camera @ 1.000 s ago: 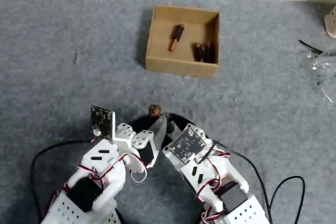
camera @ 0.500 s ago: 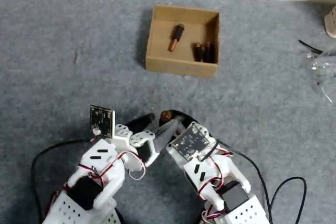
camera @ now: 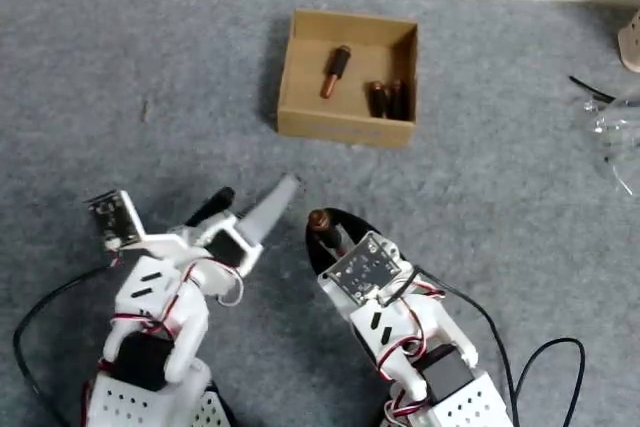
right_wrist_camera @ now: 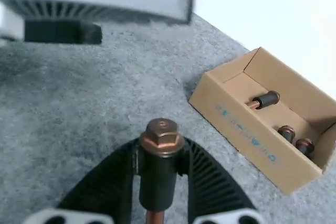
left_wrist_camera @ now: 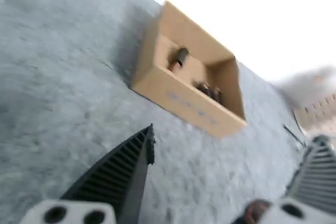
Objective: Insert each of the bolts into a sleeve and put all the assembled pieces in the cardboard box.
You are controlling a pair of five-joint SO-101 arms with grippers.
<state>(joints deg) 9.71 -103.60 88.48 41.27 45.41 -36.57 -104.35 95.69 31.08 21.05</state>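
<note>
Here the right gripper (right_wrist_camera: 160, 149) is clamped on a dark sleeve (right_wrist_camera: 157, 182) with a bolt (right_wrist_camera: 161, 135) seated in it, the copper head poking past the fingertips, above the grey mat (camera: 150, 67) well short of the cardboard box (camera: 345, 128). The left gripper (camera: 252, 197) hangs just beside it, jaws spread wide, holding nothing. Three assembled pieces (camera: 335, 70) lie in the box.

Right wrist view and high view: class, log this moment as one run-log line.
right hand: shut on sleeved bolt | left hand: open | cardboard box: three pieces inside
</note>
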